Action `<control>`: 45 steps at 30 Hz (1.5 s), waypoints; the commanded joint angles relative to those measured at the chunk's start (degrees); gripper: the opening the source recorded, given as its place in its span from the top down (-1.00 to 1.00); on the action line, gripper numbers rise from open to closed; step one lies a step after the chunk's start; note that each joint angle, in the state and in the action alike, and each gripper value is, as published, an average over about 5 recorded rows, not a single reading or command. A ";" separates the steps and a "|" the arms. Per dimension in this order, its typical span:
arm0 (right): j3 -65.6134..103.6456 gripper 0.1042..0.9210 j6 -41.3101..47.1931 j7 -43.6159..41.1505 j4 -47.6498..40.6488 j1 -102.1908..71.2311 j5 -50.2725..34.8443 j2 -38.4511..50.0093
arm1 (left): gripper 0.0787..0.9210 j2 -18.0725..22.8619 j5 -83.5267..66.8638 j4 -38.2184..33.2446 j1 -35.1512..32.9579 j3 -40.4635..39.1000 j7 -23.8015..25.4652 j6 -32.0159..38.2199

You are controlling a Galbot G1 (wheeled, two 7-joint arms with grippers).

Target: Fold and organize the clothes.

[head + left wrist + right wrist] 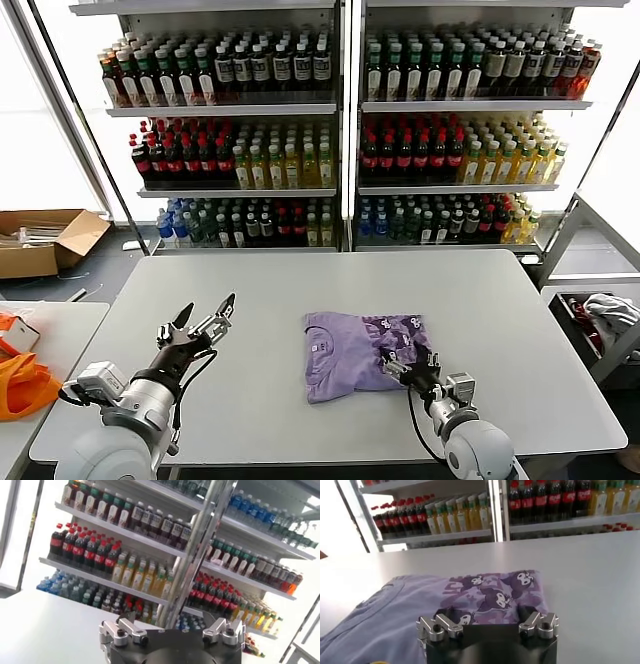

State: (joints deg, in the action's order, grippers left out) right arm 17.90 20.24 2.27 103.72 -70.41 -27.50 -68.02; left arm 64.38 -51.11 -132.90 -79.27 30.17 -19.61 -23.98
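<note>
One folded T-shirt [362,352] lies under the right hand [407,366].

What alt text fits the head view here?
A folded lavender T-shirt lies on a grey table, with the right gripper at its near right edge. The left gripper is raised, open, left of the shirt. Shelves of bottled drinks stand behind.

Folded lavender T-shirt [362,352] on table [300,290]; right gripper [408,366] at its near edge; left gripper [200,322] open, raised.
</note>
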 commanded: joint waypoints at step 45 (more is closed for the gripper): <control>36.61 -0.76 -12.66 -7.20 27.85 -24.26 0.51 -1.35 | -0.77 2.90 10.18 0.71 -6.00 4.54 14.06 2.08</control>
State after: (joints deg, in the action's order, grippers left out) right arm 28.69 16.19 5.21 124.18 -75.13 -25.07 -66.33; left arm 66.20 -45.56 -132.13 -82.10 31.24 -14.19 -22.56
